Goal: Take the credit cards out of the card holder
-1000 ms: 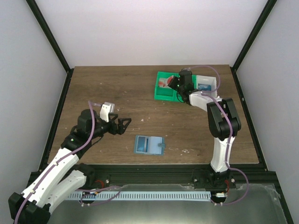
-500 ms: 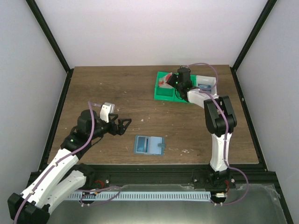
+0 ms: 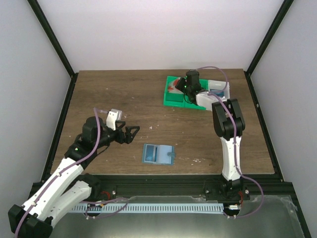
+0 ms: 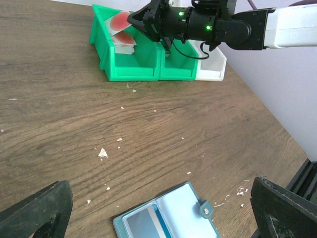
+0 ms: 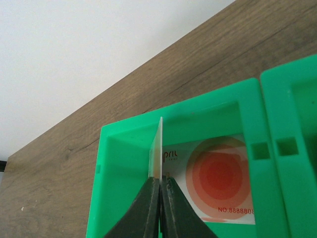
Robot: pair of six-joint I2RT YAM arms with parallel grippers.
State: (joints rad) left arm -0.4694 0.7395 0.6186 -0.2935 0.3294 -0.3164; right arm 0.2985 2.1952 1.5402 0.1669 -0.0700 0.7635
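The card holder (image 3: 158, 153), a light-blue wallet, lies open on the table and also shows in the left wrist view (image 4: 171, 215); a grey-blue card (image 4: 141, 224) sits in its left pocket. My right gripper (image 3: 179, 89) is over the left compartment of the green bin (image 3: 174, 100). It (image 5: 160, 181) is shut on a thin white card (image 5: 157, 148) held edge-on above a card with red circles (image 5: 218, 176) lying in that compartment (image 5: 124, 163). My left gripper (image 3: 132, 133) is open and empty, up and to the left of the wallet.
A white bin (image 3: 219, 90) adjoins the green bin on the right at the back of the table. White crumbs (image 4: 102, 153) are scattered on the wood between the bins and the wallet. Black frame posts stand at the table's far corners.
My right gripper has moved slightly left with the card, still over the green bin. The left arm and the wallet have not moved.
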